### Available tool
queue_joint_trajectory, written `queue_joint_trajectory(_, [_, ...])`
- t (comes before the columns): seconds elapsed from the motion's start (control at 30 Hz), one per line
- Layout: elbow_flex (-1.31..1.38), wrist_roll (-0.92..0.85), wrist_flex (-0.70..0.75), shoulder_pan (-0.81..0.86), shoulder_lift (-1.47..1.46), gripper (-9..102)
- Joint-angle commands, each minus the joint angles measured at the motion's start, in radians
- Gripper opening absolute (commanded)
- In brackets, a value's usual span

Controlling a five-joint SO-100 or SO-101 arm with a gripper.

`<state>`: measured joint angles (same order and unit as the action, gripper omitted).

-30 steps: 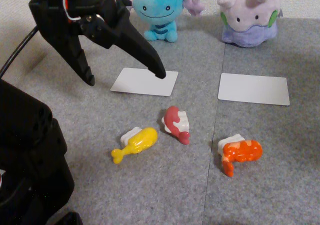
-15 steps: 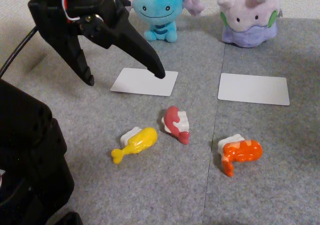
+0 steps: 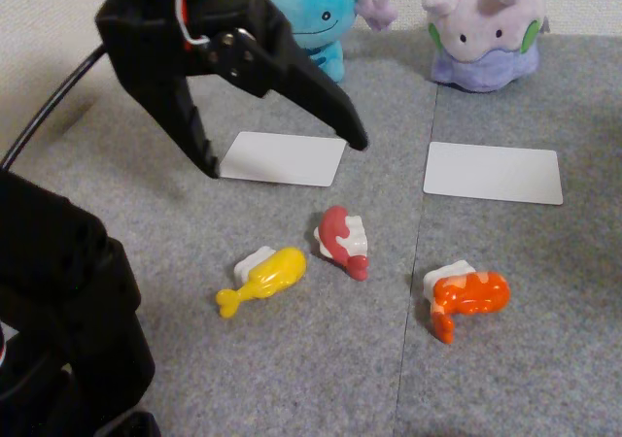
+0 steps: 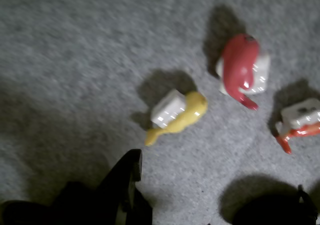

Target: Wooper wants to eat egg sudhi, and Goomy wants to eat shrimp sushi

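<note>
1. Overhead, the gripper (image 3: 282, 160) hangs with its fingers spread wide and empty, above the white card (image 3: 282, 158) in front of Wooper (image 3: 316, 19).
2. The egg sudhi (image 3: 262, 277) lies on its side on the grey carpet (image 3: 321, 379), just left of the dark red sushi (image 3: 342, 240); the shrimp sushi (image 3: 466, 296) sits further right, below Goomy's (image 3: 483, 29) card (image 3: 494, 173).
3. In the wrist view the yellow piece (image 4: 175, 116) is blurred but well lit.
4. It looks light, hard and glossy, so probably slippery; squeezing across the rice block and body seems safer than the thin tail.
</note>
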<state>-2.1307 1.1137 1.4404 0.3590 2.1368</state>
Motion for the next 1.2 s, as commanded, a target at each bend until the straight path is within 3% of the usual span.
queue_joint_trajectory(0.0, [0.002,-0.023,0.006,0.032,0.006,46])
queue_joint_trajectory(0.43, [-0.273,0.041,-0.239,-0.005,0.008,46])
queue_joint_trajectory(0.83, [-0.279,0.107,-0.298,-0.006,0.003,46])
queue_joint_trajectory(1.17, [-0.281,0.072,-0.39,-0.044,-0.29,46])
